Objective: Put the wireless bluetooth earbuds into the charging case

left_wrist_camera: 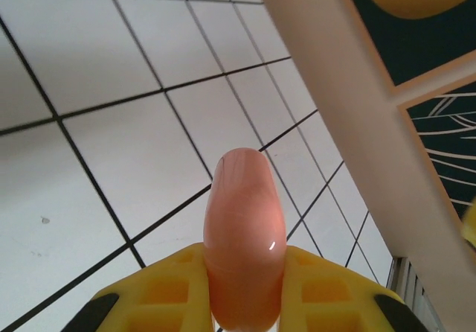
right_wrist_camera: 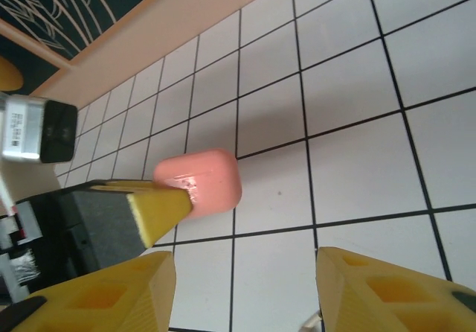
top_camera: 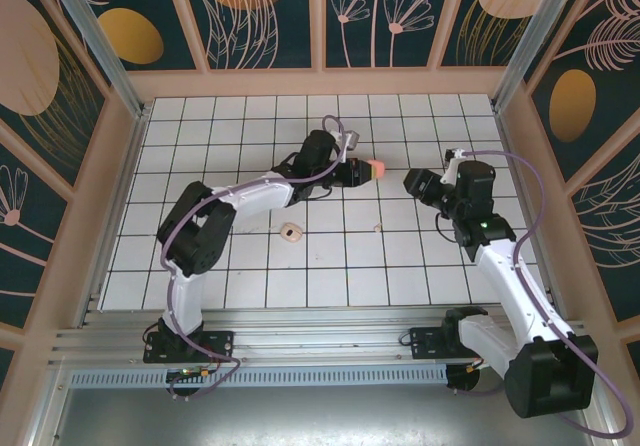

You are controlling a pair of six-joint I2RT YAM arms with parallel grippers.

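Currently, the left claw (left_wrist_camera: 244,280) is pinching a glossy pink case (left_wrist_camera: 244,220) by its lower end, the yellow fingers (left_wrist_camera: 160,295) pressing on either flank and the rounded tip sticking out past them. Facing it, the right claw (right_wrist_camera: 245,295) is hanging spread, with nothing between its jaws and the case just ahead of it. Farther out, one tiny pale earbud (top_camera: 377,228) is lying loose on the white tiled table (top_camera: 250,286), on the near side of the two claws, with a larger beige rounded piece (top_camera: 291,232) lying to its left. Judging by its size, the earbud is likely handling as a very light, hard, slippery bead, liable to roll or squirt free. A gentle pinch across its widest part is looking like the safest hold.
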